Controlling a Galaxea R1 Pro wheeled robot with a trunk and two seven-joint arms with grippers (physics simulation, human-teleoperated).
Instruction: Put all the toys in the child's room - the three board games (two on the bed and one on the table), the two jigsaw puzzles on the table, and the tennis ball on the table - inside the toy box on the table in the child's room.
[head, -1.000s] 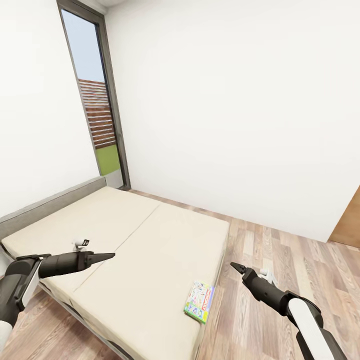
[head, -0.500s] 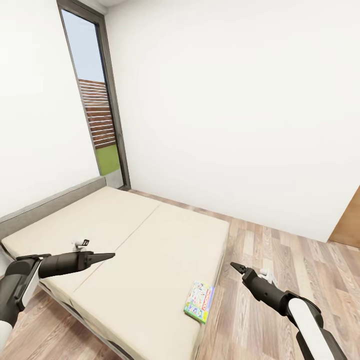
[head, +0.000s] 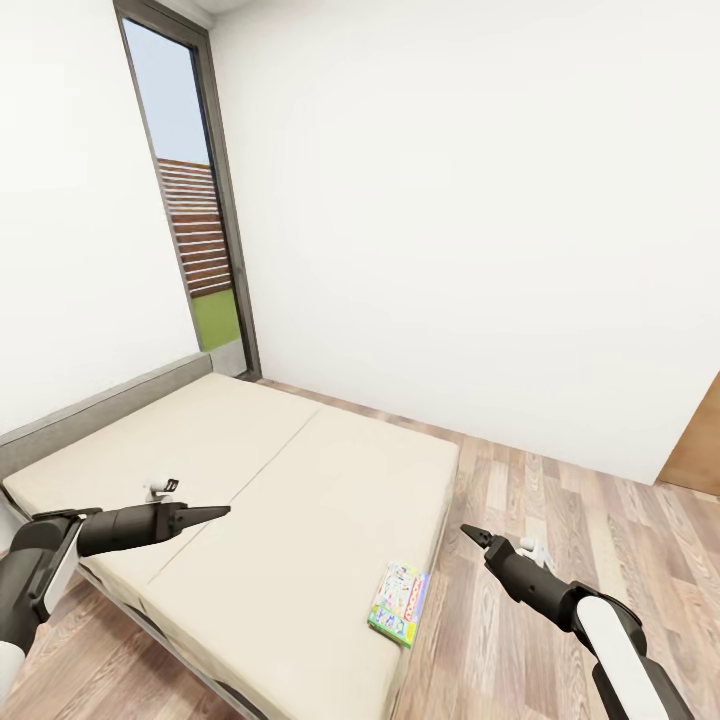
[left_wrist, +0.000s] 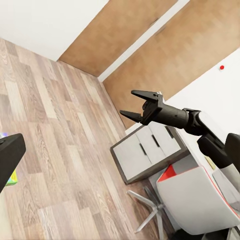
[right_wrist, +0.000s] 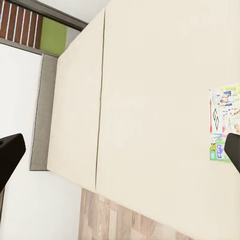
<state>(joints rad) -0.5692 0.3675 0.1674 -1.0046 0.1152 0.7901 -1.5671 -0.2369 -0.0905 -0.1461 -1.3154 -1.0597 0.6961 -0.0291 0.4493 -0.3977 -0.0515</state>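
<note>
A white-green board game (head: 400, 603) with a red logo lies flat near the front right corner of the beige bed (head: 250, 470); the right wrist view shows it too, the board game (right_wrist: 223, 122) at the right edge, partly behind one of that gripper's wide-spread fingers (right_wrist: 10, 157). My left gripper (head: 222, 512) hovers open over the mattress, left of the game. Over the floor beside the bed hangs my right gripper (head: 467, 532), open and empty; the left wrist view shows this right gripper (left_wrist: 127, 103) with its fingers apart. The table (left_wrist: 142, 152) appears there as a grey-sided unit with white drawers. The toy box, puzzles and ball are out of view.
A tall narrow window (head: 190, 210) stands in the corner behind the bed head. White walls close off the far side. Wood floor (head: 560, 510) runs to the right of the bed. A white swivel chair (left_wrist: 192, 200) stands by the drawers.
</note>
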